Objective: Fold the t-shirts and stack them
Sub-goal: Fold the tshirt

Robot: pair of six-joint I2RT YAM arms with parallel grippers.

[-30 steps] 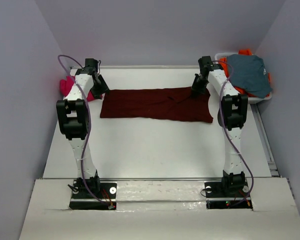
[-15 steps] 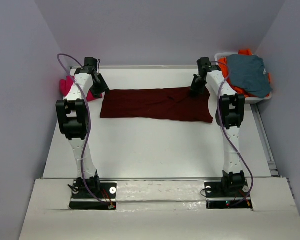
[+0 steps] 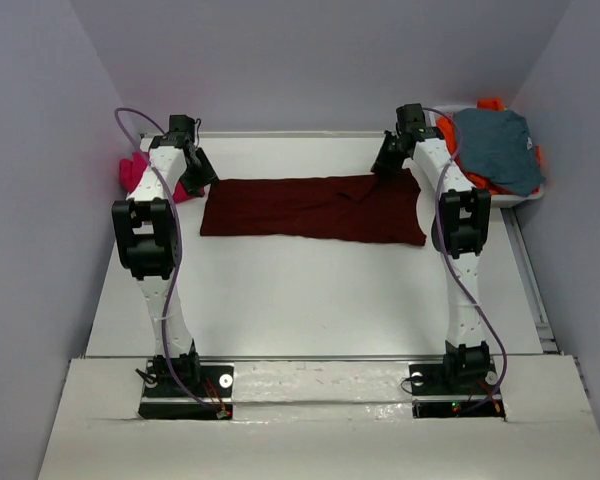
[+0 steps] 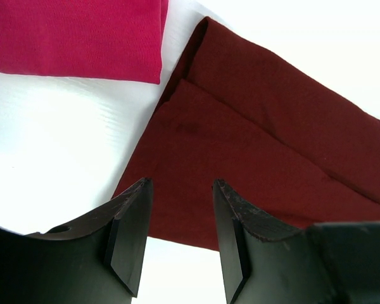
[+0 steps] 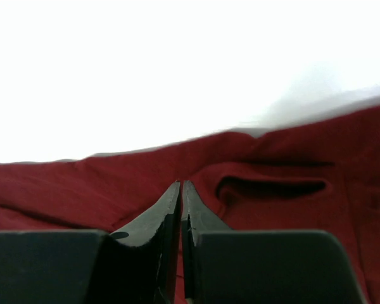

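A dark maroon t-shirt (image 3: 300, 208) lies spread in a long band across the far half of the table. My right gripper (image 3: 385, 168) is at its far right edge, jaws shut on a pinch of the maroon cloth (image 5: 82, 190), whose folds bunch toward the tips (image 5: 180, 183). My left gripper (image 3: 198, 178) hovers open over the shirt's left end (image 4: 259, 145), nothing between its fingers (image 4: 180, 183). A folded magenta-pink t-shirt (image 3: 132, 175) lies at the far left, just beyond the maroon one (image 4: 76, 38).
A white basket (image 3: 528, 196) at the far right holds a grey-blue garment (image 3: 495, 145) over orange cloth (image 3: 490, 104). Walls close in on the left, back and right. The white table (image 3: 300, 300) stretches bare between the shirt and the arm bases.
My right gripper has moved toward the far edge, drawing the maroon shirt's far right edge with it. The left arm has stayed put.
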